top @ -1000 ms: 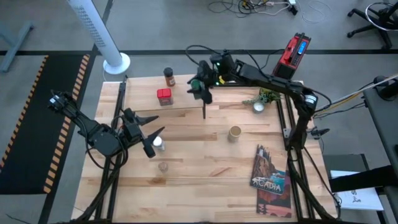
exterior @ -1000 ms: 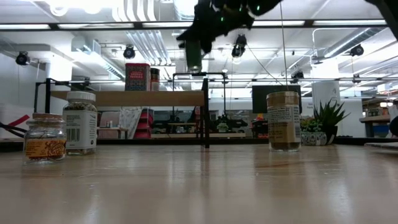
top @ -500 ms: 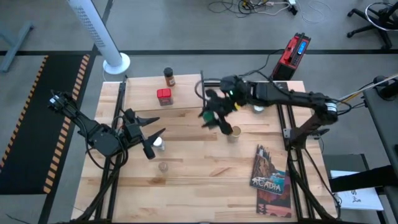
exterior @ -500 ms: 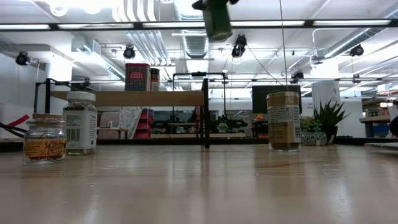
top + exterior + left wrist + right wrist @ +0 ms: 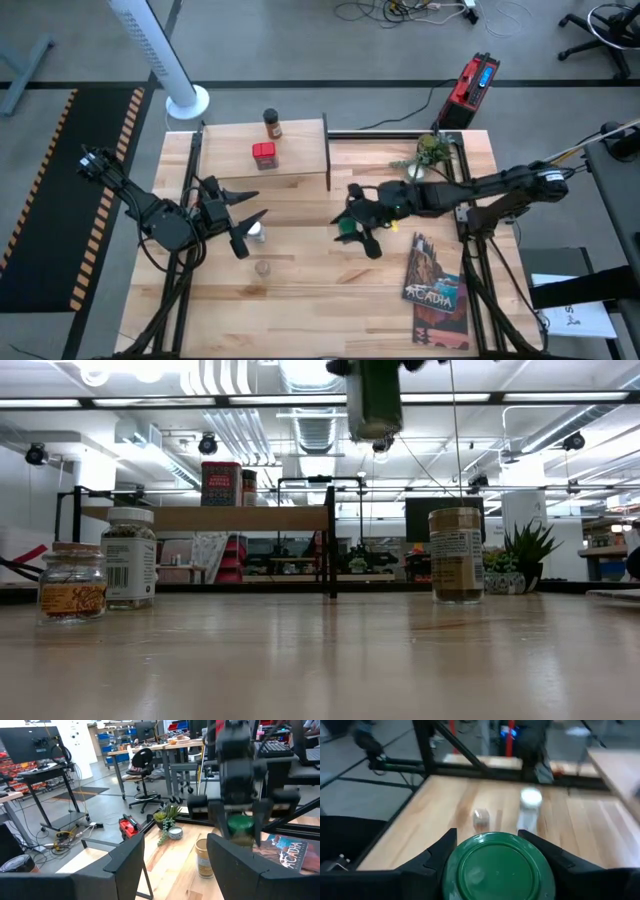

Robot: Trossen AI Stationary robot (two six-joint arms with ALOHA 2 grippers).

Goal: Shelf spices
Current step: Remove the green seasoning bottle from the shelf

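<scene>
Right gripper carrying the green-lidded jar above mid-table

We see its fingers pinching the jar's sides, well off the shelf; the left gripper waits spread open beside the white-capped clear jar

Robotics lab or workshop, open-plan. Exposed ducts and strip lights across ceiling. Rolling office chair on grey floor, height-adjustable desks on metal frames, monitor on stand, blue and red storage bins along far wall. Loose cables on concrete floor, hazard-striped mat beside wooden worktable, white tower fan, red power unit
</scene>
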